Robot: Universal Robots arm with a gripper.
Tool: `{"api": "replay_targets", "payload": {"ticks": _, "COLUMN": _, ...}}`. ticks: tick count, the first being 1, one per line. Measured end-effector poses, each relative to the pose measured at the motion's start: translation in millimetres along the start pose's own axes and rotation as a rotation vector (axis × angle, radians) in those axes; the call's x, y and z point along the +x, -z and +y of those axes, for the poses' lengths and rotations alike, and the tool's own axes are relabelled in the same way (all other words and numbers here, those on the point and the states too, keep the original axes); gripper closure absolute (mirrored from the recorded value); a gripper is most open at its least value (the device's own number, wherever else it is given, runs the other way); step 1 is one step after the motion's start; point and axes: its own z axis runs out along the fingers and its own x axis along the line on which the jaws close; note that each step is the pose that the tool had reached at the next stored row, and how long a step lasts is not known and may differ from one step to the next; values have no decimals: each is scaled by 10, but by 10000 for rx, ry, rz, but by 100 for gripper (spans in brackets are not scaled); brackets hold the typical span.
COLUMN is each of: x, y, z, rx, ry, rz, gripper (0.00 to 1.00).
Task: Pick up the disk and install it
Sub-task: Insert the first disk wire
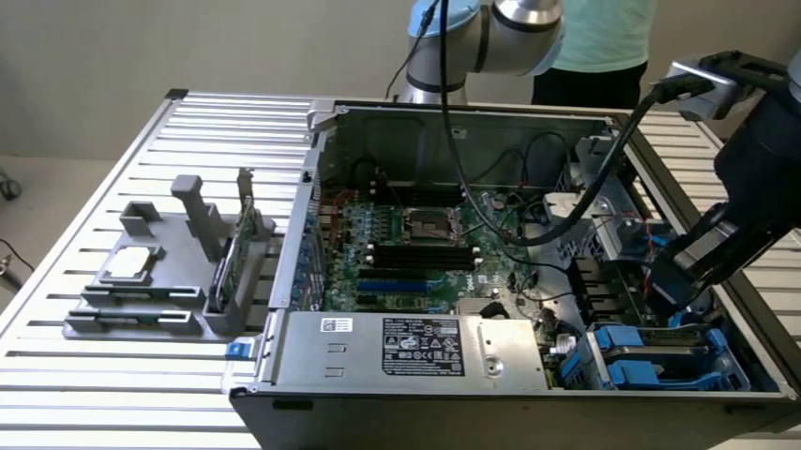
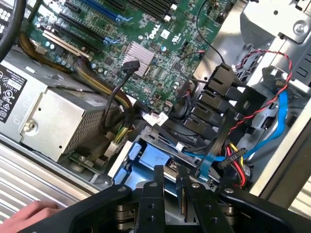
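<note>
Just beneath the gripper [image 2: 170,171], the disk [image 2: 150,159] sits low in the corner drive bay of the open computer case [image 1: 388,141], bright blue plastic rails edging it. Whether the gripper clasps it, I cannot tell.

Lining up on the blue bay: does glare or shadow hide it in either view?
Exterior view: the blue bay sits dimmer than the bright table, its colour readable. Wrist view: the metal frame glares white; the bay by the pincer lies in shadow, outline visible.
</note>
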Motion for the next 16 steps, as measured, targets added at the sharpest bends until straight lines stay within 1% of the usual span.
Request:
{"api": "replay_targets", "payload": {"ticks": 3, "x": 0, "y": 52, "z": 0, "rx": -11, "ry": -328, "rz": 7, "gripper": 75}}
{"api": "replay_targets", "payload": {"ticks": 5, "x": -2, "y": 93, "z": -1, "rx": -5, "ry": -508, "rz": 12, "gripper": 75}}
{"api": "replay_targets", "payload": {"ticks": 7, "x": -16, "y": 144, "z": -9, "rx": 42, "ry": -626, "rz": 36, "gripper": 75}}
{"api": "replay_targets", "payload": {"ticks": 11, "x": -119, "y": 225, "z": -63, "rx": 219, "ry": -683, "rz": 135, "gripper": 75}}
{"api": "replay_targets", "payload": {"ticks": 12, "x": -158, "y": 240, "z": -83, "rx": 275, "ry": -690, "rz": 166, "gripper": 75}}
{"api": "replay_targets", "payload": {"ticks": 16, "x": -303, "y": 257, "z": -159, "rx": 477, "ry": -713, "rz": 276, "gripper": 75}}
